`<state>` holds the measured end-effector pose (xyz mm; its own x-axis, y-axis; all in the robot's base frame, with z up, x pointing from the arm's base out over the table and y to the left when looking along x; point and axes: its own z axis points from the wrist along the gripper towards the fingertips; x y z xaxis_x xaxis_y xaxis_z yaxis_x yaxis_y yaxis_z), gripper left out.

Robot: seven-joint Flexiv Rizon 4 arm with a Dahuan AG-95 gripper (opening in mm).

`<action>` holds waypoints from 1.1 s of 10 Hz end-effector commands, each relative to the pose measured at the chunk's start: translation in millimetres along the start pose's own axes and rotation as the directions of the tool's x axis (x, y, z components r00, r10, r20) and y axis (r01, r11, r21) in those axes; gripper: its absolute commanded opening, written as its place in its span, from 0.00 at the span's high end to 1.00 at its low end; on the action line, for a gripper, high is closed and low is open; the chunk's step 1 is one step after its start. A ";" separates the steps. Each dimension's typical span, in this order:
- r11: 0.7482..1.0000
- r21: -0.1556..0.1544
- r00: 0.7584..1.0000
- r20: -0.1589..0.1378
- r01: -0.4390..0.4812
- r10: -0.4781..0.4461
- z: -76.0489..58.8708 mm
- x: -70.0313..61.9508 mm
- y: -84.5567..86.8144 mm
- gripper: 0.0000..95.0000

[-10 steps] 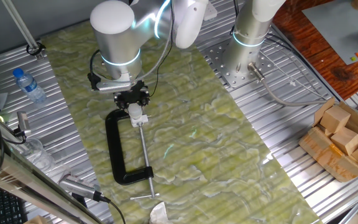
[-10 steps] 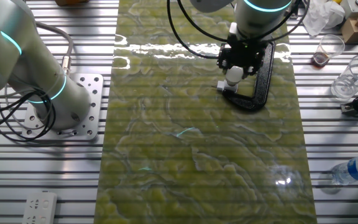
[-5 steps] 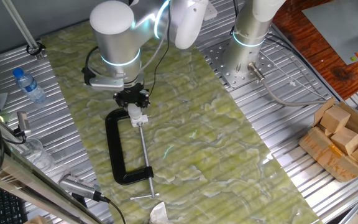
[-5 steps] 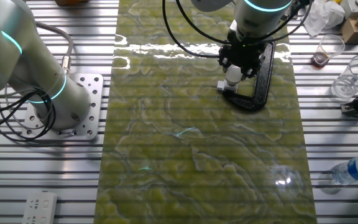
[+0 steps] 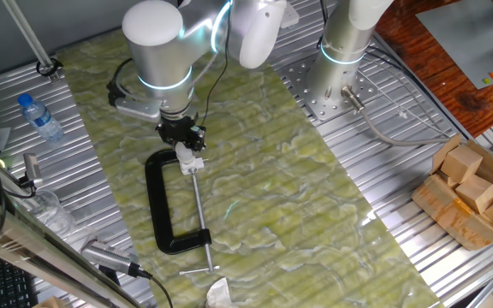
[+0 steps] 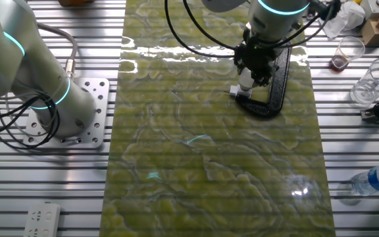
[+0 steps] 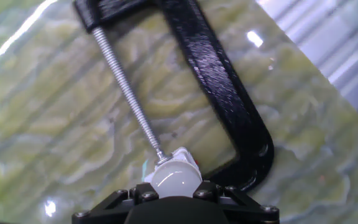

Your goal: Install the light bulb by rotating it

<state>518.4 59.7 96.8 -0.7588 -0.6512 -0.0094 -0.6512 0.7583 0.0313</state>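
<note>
Since the earlier frames the wrist has turned: the side bracket on the arm has swung a little further round the arm in one fixed view, while the gripper (image 5: 181,133) has stayed over the same spot. The light bulb (image 7: 174,177) sits upright in a white socket fitting (image 7: 184,157) that is held in the mouth of a black C-clamp (image 5: 163,205), at the end of the clamp's threaded screw (image 7: 126,87). In the hand view the bulb's rounded white top shows right at the front of the gripper, between its black fingers (image 7: 219,189), which stand close on either side of it (closed around the bulb, so far as that view shows). In the other fixed view the gripper (image 6: 253,69) hangs straight down over the bulb (image 6: 245,83) and leaves much of it in view.

The clamp lies flat on a green marbled mat (image 5: 264,188) spread over the ribbed metal bench (image 5: 418,257). Well apart from it, a clear plastic bottle with a blue cap (image 5: 39,117) stands near the bench's edge. A second arm's base (image 5: 336,81) is bolted beside the mat, and wooden blocks in a box (image 5: 473,192) sit at the far side.
</note>
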 end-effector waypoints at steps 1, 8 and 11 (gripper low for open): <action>0.992 -0.017 0.992 0.010 -0.128 0.128 0.8 0.9 0.0 1.00; 0.875 -0.018 0.875 0.005 -0.484 0.485 0.8 1.0 0.0 1.00; 0.791 -0.019 0.791 0.007 -0.611 0.612 0.8 1.0 0.0 1.00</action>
<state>517.9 59.8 96.3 -0.9893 -0.1458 0.0013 -0.1455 0.9881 0.0503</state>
